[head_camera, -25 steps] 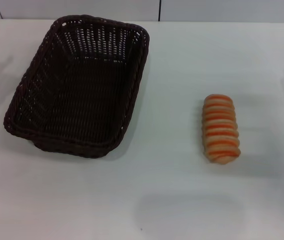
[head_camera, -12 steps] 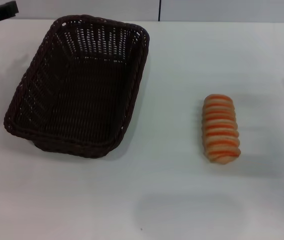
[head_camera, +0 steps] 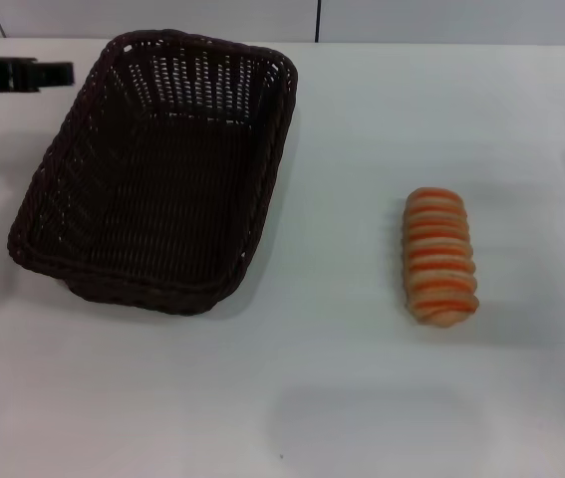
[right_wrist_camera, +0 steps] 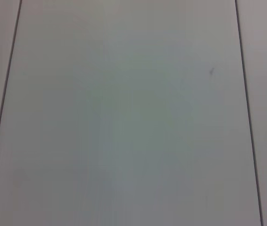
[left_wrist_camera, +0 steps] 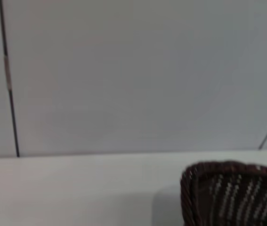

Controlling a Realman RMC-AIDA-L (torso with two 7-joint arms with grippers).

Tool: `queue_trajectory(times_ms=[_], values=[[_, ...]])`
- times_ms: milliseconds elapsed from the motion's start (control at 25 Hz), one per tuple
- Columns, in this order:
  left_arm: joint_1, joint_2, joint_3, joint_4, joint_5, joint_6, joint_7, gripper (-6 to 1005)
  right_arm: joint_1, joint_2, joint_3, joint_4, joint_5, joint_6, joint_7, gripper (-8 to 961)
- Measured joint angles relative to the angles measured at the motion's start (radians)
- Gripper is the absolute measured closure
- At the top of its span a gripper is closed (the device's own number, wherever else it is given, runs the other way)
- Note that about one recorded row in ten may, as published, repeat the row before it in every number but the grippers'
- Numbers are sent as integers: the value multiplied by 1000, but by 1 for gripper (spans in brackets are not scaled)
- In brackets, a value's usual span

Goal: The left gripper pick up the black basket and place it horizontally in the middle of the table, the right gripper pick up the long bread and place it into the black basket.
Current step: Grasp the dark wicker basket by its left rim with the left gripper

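The black basket (head_camera: 162, 199) lies on the left half of the white table (head_camera: 342, 398), its long side running away from me, slightly slanted. It is empty. The long bread (head_camera: 440, 256) lies on the table to the right of it, well apart, also lengthwise away from me. My left gripper (head_camera: 58, 74) reaches in from the left edge, just left of the basket's far left corner and not touching it. The left wrist view shows that basket corner (left_wrist_camera: 232, 193) close by. My right gripper is out of view.
A grey panelled wall (head_camera: 412, 20) runs along the table's far edge. The right wrist view shows only wall panels (right_wrist_camera: 133, 113). Bare tabletop lies between the basket and the bread and along the front.
My left gripper has come into view at the upper left and moved right toward the basket's far left corner. The basket and the bread have not moved.
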Motion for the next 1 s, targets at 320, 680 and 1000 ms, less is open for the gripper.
queue_trajectory(times_ms=[320, 680, 1000], values=[[-73, -1, 70, 76, 117, -22, -65, 271, 13, -1, 7, -1, 0, 4, -3, 301], [-113, -1, 76, 156, 137, -29, -69, 273, 14, -1, 7, -3, 0, 0, -3, 302], [-141, 2, 82, 253, 155, -9, -48, 275, 15, -1, 7, -1, 0, -1, -5, 301]])
